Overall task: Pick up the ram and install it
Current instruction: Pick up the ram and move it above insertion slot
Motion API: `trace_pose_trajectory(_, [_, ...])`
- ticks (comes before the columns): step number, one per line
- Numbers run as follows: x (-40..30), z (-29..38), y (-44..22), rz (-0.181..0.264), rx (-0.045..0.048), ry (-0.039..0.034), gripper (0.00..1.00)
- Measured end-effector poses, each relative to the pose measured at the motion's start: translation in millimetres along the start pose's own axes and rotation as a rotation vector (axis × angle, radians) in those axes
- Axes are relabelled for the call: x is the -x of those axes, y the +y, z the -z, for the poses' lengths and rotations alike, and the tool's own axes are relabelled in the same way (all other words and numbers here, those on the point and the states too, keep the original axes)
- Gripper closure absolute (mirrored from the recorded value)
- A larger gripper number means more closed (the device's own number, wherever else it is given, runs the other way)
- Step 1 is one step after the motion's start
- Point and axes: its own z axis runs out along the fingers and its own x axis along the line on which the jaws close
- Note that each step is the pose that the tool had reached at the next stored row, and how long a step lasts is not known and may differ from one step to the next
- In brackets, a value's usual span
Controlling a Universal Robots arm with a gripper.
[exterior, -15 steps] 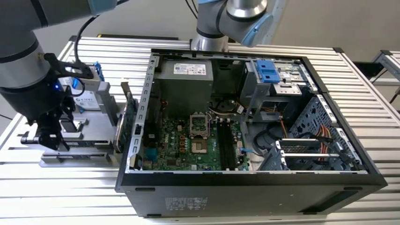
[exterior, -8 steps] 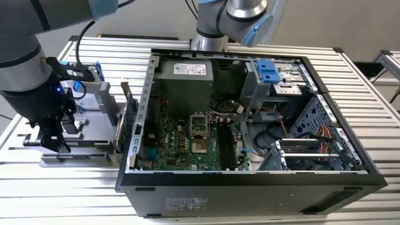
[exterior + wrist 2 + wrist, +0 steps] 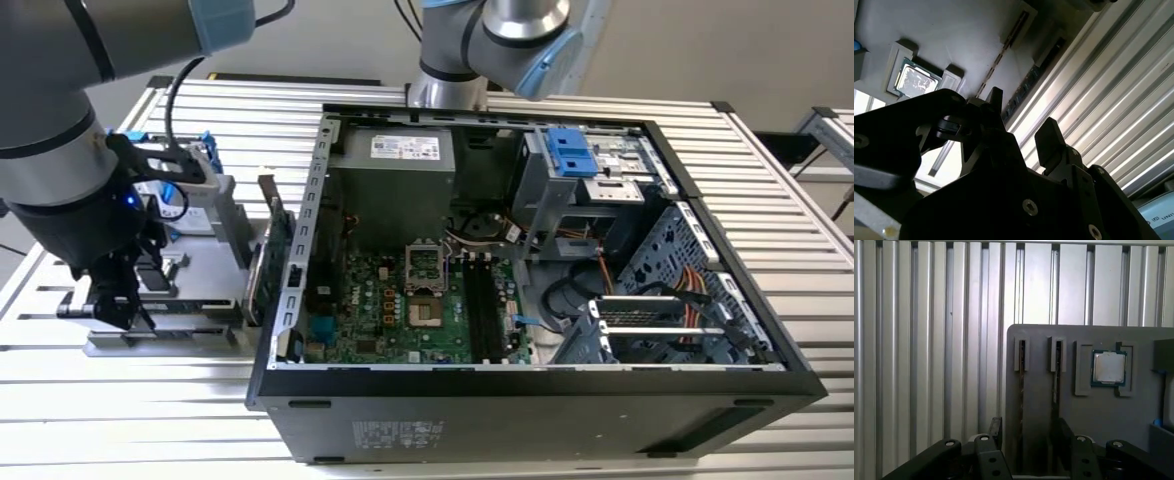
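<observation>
Hanging over the tray: the black metal hand (image 3: 1029, 430) on the big grey robot arm (image 3: 54, 170) sits low above the flat grey parts tray (image 3: 1039, 340). The tray lies on the ribbed silver worktop (image 3: 929, 340), at the exterior view's left of the open black computer case (image 3: 534, 420).
Hand: its two fingers (image 3: 1051, 137) are spread wide and grip nothing.
Where the ram is: the long, thin, dark ram stick (image 3: 1021, 390) stands on its edge in a narrow slot of the tray. In both wrist views it runs into the gap between the fingers. I cannot tell if a finger touches it.
Why it stands so: on its edge, the stick shows two flat sides, and I think that gives the fingers something to squeeze.
Why the hand is wide: most likely so that one finger fits on each side without bumping the stick.
How the ram looks: dark and skinny from above. In the second wrist view it is a bluish strip with small dark blocks in a row.
Neighbours: a second thin dark stick (image 3: 1056, 375) stands in the next slot, just beside the first. A small square silver chip (image 3: 1109, 367) rests in its own pocket.
Job so far: the ram stick is in the tray, not yet lifted and not yet in the case.
</observation>
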Motion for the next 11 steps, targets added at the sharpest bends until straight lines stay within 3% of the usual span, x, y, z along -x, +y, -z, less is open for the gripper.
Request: trace_pose_trajectory(11, [-1.1, -10.7, -0.3, 0.0, 0.0001, 0.0, 0.0])
